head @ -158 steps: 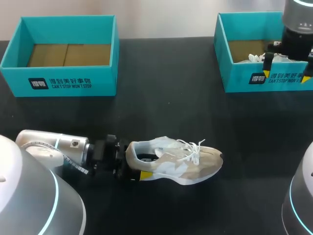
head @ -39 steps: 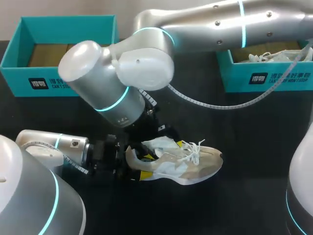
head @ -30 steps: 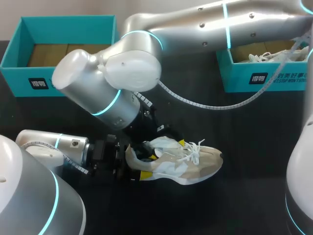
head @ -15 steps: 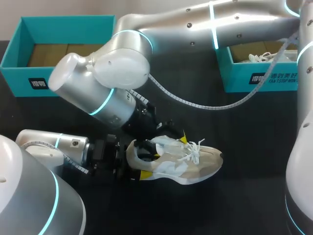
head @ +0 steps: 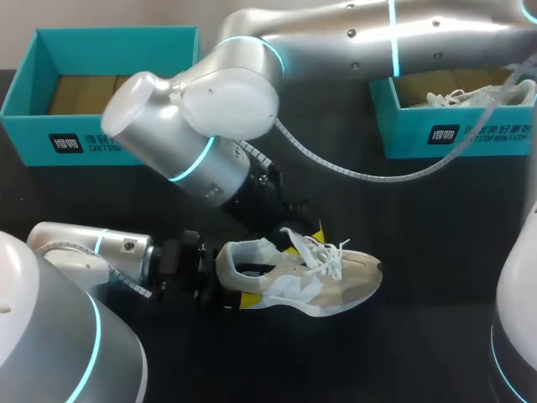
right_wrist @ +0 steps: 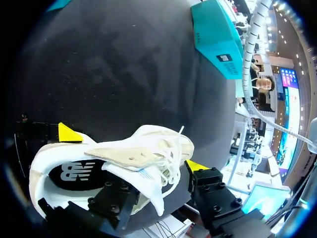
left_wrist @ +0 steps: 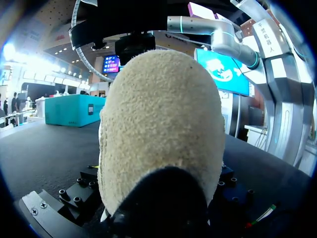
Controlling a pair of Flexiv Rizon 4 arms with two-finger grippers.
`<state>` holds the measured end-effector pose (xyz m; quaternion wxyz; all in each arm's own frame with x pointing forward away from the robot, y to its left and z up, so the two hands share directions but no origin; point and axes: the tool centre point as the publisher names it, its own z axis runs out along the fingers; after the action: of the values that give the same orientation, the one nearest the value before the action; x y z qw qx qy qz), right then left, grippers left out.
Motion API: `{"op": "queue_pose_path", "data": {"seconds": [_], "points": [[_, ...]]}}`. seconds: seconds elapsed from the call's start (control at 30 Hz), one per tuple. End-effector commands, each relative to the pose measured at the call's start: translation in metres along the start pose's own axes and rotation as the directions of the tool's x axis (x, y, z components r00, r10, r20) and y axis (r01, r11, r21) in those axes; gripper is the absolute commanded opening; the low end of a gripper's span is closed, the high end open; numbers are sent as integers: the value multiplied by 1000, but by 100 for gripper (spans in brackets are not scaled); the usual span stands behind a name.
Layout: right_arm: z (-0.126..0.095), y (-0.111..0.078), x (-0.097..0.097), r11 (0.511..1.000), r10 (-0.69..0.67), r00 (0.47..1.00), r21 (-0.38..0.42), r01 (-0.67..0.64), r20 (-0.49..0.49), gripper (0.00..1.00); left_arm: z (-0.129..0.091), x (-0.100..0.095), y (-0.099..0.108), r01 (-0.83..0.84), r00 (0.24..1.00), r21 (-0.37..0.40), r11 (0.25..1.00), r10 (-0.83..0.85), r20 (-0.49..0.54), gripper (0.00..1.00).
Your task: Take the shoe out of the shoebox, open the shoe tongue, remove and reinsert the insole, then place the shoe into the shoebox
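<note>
Black tabletop (head: 436, 218) holds the shoe (head: 336, 290) at lower centre of the frame. Jaws of the left arm (head: 92, 252) clamp its heel; the right arm (head: 193, 143) has its jaws spread around the raised tongue (head: 289, 238).

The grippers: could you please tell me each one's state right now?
Left gripper: shut on the shoe, at its heel.
Right gripper: at the shoe's tongue; half open.
</note>
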<state>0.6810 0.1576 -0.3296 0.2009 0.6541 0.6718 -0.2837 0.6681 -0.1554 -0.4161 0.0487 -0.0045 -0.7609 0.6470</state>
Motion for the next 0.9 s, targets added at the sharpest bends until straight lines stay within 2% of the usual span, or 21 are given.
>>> {"op": "queue_pose_path", "data": {"seconds": [0.03, 0.13, 0.27, 0.37, 0.47, 0.53, 0.7, 0.83, 0.87, 0.9], "points": [[2, -11, -6, 808, 588, 808, -3, -589, -46, 45, -1, 1, 3, 0, 1000, 0, 1000, 0, 4, 0], [5, -13, -8, 813, 581, 810, 12, -582, -76, 44, -1, 1, 3, 0, 1000, 0, 1000, 0, 4, 0], [0, -10, 2, 864, 501, 859, 3, -504, -107, 55, -1, 1, 3, 0, 1000, 0, 1000, 0, 4, 0], [-3, -7, 11, 892, 450, 887, -5, -453, -105, 58, -1, 1, 3, 0, 1000, 0, 1000, 0, 4, 0], [-3, -6, 14, 899, 435, 895, -6, -437, -103, 57, -1, 1, 3, 0, 1000, 0, 1000, 0, 4, 0], [-4, -5, 15, 901, 432, 896, -5, -434, -103, 50, -1, 1, 3, 0, 1000, 0, 1000, 0, 4, 0], [-11, -6, 18, 920, 386, 913, -10, -391, -132, 45, -1, 1, 3, 0, 1000, 0, 1000, 0, 4, 0], [-16, -6, 21, 935, 350, 927, -14, -355, -133, 31, -1, 1, 3, 0, 1000, 0, 1000, 0, 4, 0], [-16, -6, 21, 936, 346, 929, -13, -351, -129, 26, -1, 1, 3, 0, 1000, 0, 1000, 0, 4, 0], [-16, -7, 20, 937, 346, 929, -12, -350, -129, 17, -1, 1, 3, 0, 1000, 0, 1000, 0, 4, 0]]}}
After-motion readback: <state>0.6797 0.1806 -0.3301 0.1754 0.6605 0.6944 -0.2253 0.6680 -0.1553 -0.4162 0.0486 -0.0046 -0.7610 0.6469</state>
